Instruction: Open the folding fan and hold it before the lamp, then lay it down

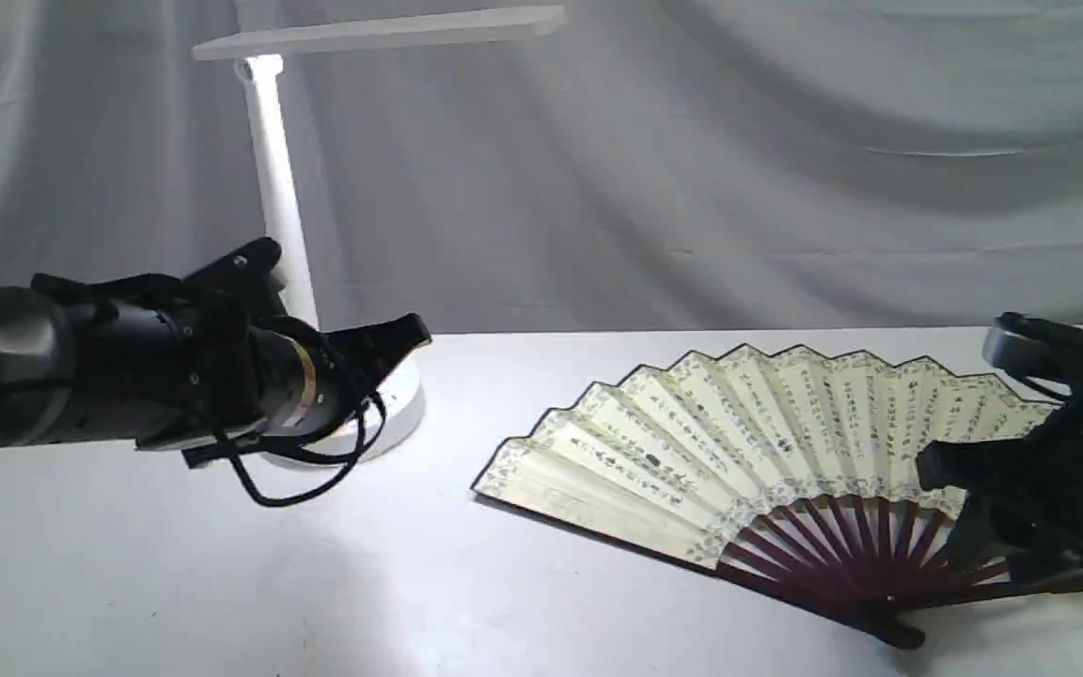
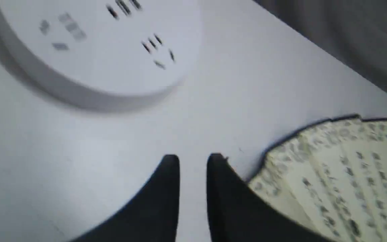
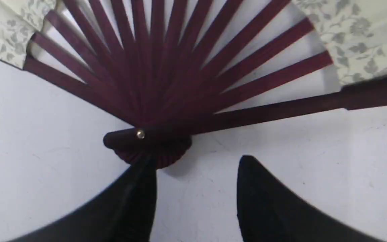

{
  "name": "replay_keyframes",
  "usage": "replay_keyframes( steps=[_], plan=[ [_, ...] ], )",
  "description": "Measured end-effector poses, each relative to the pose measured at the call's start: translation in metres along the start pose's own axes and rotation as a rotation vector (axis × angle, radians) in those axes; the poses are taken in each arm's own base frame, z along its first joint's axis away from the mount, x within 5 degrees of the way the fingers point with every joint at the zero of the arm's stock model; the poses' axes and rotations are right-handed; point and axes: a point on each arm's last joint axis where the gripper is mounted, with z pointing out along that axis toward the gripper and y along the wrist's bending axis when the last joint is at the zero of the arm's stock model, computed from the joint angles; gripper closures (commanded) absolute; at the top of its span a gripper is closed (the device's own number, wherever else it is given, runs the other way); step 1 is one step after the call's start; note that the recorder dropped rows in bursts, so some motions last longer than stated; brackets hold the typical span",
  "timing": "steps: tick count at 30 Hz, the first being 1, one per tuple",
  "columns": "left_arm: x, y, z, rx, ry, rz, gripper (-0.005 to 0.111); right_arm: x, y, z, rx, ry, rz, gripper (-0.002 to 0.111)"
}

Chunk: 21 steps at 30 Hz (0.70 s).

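The folding fan [image 1: 767,442] is lying fully spread on the table [image 1: 222,583], right of the lamp [image 1: 278,197]. The right gripper [image 3: 198,161] is hovering at its pivot with fingers spread and empty. The left gripper [image 2: 193,159] is holding nothing (fingers barely parted). The opening step looks done, so lifting it would call for pinching a guard.

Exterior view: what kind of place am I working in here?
Likely a staged lab bench: a plain white table, a grey cloth backdrop draped behind it, and a desk lamp and a fan set out.

Left end effector [image 2: 193,159] raised, fingers narrowly parted; right end effector [image 3: 197,161] low, fingers wider apart
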Motion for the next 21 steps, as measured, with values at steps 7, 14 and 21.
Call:
replay_keyframes(
  steps=[7,14,21],
  plan=[
    [-0.019,0.014,-0.018,-0.258,-0.015,0.261,0.106,-0.004,0.002,0.002,0.055,-0.043,-0.004,0.070],
    [-0.020,0.009,-0.043,-0.239,0.130,0.401,0.107,-0.008,-0.001,0.001,0.093,-0.094,0.003,0.082],
    [-0.029,0.006,-0.081,-0.222,0.214,0.525,0.107,-0.005,0.005,0.003,0.114,-0.061,-0.055,0.093]
  ],
)
